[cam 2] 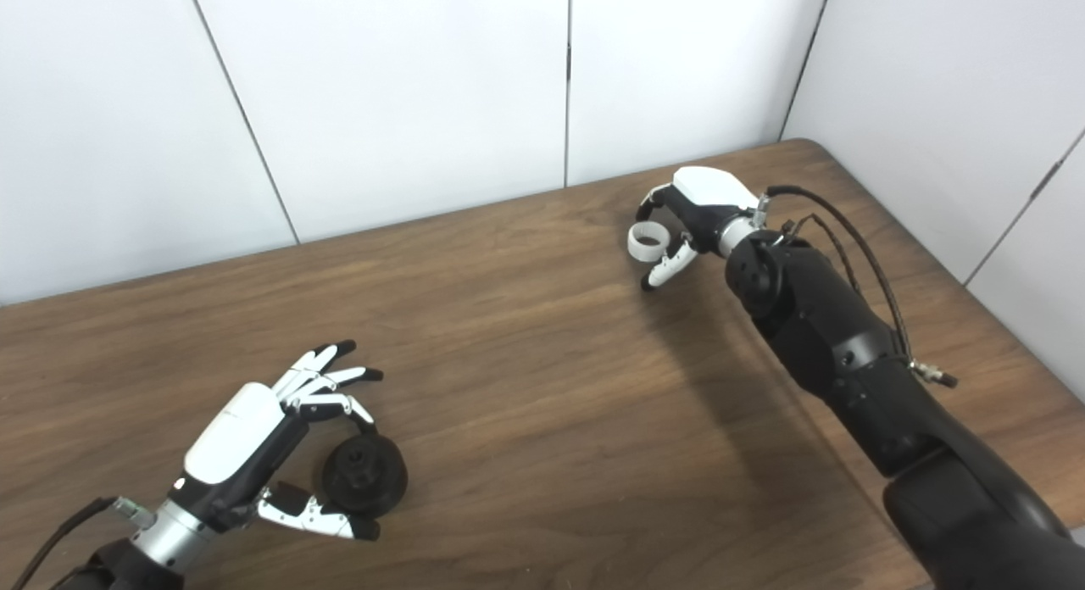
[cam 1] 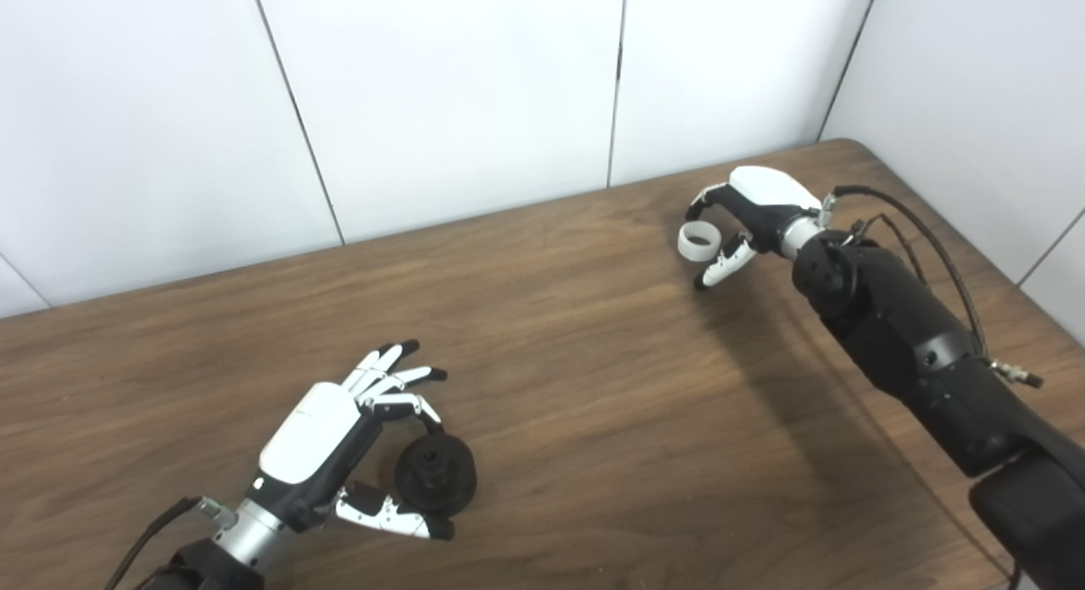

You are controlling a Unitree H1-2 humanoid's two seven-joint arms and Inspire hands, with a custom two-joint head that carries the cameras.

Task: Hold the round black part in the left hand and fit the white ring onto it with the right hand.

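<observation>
The round black part [cam 1: 436,474] lies flat near the table's front left, its hub facing the camera. My left hand [cam 1: 339,442] pinches it, one finger on its far rim and the thumb at its near side; the other fingers spread out. The white ring [cam 1: 698,241] is at the far right, between the open fingers and thumb of my right hand [cam 1: 754,213], not yet gripped. The ring rests on the wood. The two hands are far apart.
The brown wooden table [cam 1: 593,386] runs to a white panelled wall [cam 1: 466,90] at the back and right. Its rounded far right corner [cam 1: 848,145] lies close behind the right hand. Cables [cam 1: 924,242] loop over the right forearm.
</observation>
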